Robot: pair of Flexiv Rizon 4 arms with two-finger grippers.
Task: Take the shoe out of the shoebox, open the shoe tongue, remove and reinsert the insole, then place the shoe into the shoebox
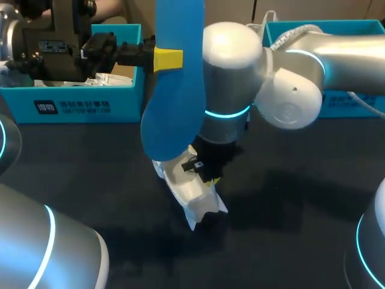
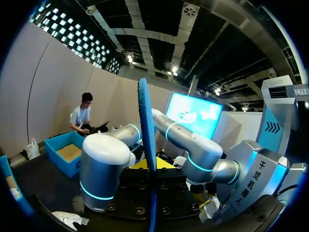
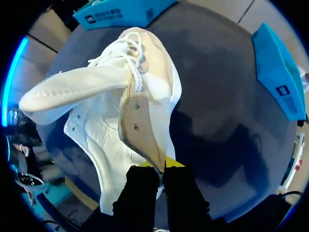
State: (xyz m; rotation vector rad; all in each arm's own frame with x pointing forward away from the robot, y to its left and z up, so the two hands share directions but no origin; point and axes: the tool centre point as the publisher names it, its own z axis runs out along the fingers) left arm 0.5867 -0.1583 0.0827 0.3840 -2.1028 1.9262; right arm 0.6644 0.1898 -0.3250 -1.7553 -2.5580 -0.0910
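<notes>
A bright blue insole (image 1: 174, 96) fills the head view's centre towards twelve o'clock. The left hand (image 1: 170, 59) on it is black with a yellow tip. At six o'clock of the insole, a white shoe (image 1: 194, 195) with white laces (image 3: 126, 50) and tan lining (image 3: 140, 128) shows against the dark grey surface (image 1: 289, 198). The right hand (image 3: 161, 168) is black, tipped yellow. A turquoise shoebox (image 1: 78, 103) with white print sits at ten o'clock, and another turquoise box (image 1: 355, 103) at two o'clock. The left arm (image 1: 36, 241) and right arm (image 1: 289, 90) are silver with glowing cyan rings.

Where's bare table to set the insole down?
Two bare patches of table: right of the shoe, in front of the right shoebox; and left of the shoe, in front of the left shoebox. Crowded in the middle: the right pincer grips the shoe there, and the insole held by the left pincer hangs over it.
</notes>
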